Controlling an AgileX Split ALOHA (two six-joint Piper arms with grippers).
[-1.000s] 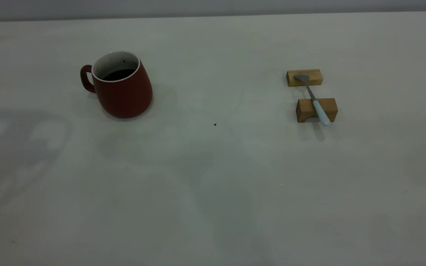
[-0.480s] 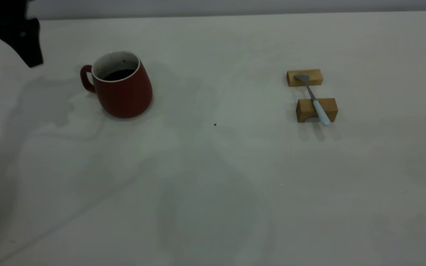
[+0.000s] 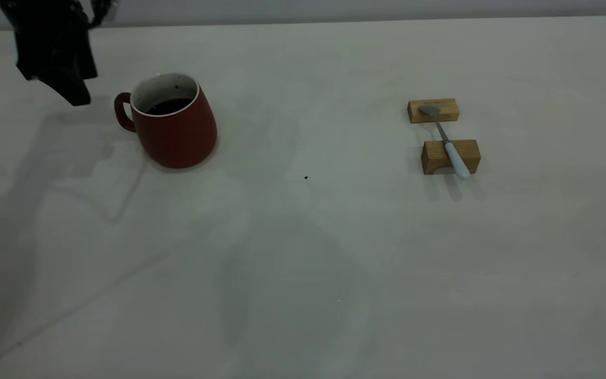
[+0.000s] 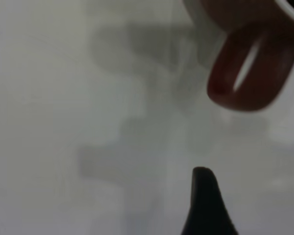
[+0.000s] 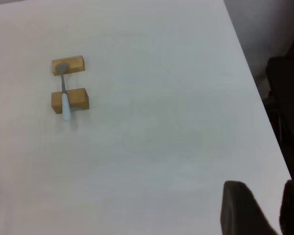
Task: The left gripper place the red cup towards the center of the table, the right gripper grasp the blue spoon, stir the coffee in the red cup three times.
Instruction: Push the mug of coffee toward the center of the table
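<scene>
The table [image 3: 334, 252] is a plain off-white top with a rounded corner at the far right in the exterior view; soft shadows lie across its left and centre. Left hand [image 3: 74, 95]: black, hanging above the far-left part of the table, tip pointing down, just beside the handle side of the red cup and apart from it; grasping nothing, its fingers are spread. In the left wrist view only one dark fingertip [image 4: 206, 196] shows, with the cup's loop handle close ahead of it, not touching. The red cup [image 3: 174, 123] stands upright on the left half of the table, well apart from the spoon, handle turned toward the left hand; white rim, white speckled inner wall. It contains the coffee [image 3: 169, 106], a dark, nearly black liquid whose surface sits well below the rim, so much of the inner wall is bare. Right hand [image 5: 257, 208]: seen only in the right wrist view, dark fingers [image 5: 237, 205] with a gap between them, released, holding nothing, raised near the table edge and well apart from the spoon. Two tan wooden blocks [image 3: 450, 156] sit on the right half of the table, one behind the other. The blue spoon [image 3: 446, 142] lies across both, grey bowl on the far block, pale blue handle overhanging the near block. A small dark speck [image 3: 306, 177] lies on the table between cup and blocks.
</scene>
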